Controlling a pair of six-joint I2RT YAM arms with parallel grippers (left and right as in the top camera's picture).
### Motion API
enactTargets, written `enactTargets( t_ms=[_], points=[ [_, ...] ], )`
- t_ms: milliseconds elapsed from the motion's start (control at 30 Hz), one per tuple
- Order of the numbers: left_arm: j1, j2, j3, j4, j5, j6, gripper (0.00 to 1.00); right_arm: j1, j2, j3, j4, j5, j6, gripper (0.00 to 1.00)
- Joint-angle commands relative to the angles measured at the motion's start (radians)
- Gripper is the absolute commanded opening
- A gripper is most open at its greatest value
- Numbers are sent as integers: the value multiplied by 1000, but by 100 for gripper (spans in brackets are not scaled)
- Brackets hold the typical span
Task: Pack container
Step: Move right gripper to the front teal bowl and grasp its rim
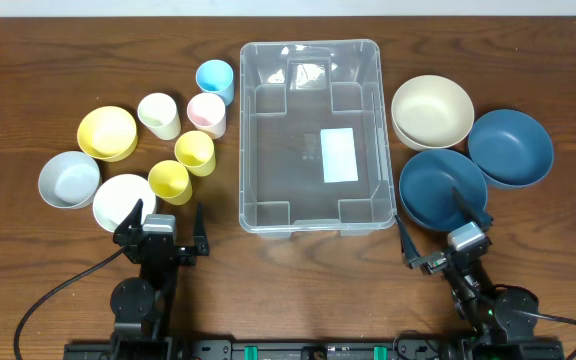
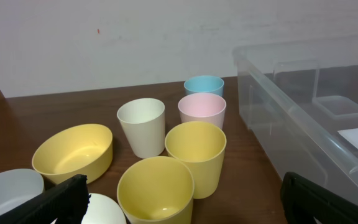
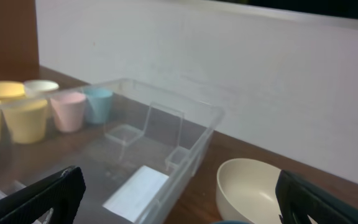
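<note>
Both pincers spread wide, nothing in either. Container [image 1: 268, 150] is empty and sits between them: ahead and to the right of my left pincer [image 1: 168, 215], ahead and to the left of my right pincer [image 1: 430, 208]. Its long axis runs straight away from me, with the near short wall roughly level with both sets of fingertips. The right pincer is nearer, its inner finger just beside the container's near corner; the left has a clear gap to the near wall.

Loads: the nearest yellow cup [image 1: 169, 181] is dead ahead of the left pincer, just past the tips. The near dark blue bowl [image 1: 442, 175] is directly ahead of the right pincer, with the outer finger over its rim in the overhead view.

My guess is either side goes first: short reach forward, then swing inward over the side wall.
</note>
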Motion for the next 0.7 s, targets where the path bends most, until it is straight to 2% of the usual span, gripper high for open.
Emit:
enactTargets(
  t_ms=[0, 167, 267, 400, 467, 667],
  points=[
    [-6, -5, -13, -40, -2, -13, 98, -10, 23, 113, -55, 96, 103, 99],
    [-6, -5, -13, -40, -2, -13, 98, -10, 153, 378, -348, 382, 155, 99],
    [-6, -5, -13, -40, -3, -13, 98, -10, 279, 527, -465, 467, 148, 99],
    [-6, -5, -13, -40, -3, -13, 98, -10, 434, 687, -584, 456, 111, 99],
    [-6, -5, -13, -40, -2, -13, 98, -9, 497, 750, -628, 386, 115, 99],
    [-6, -5, -13, -40, -2, -13, 98, -9, 561, 778, -638, 256, 165, 99]
  ],
)
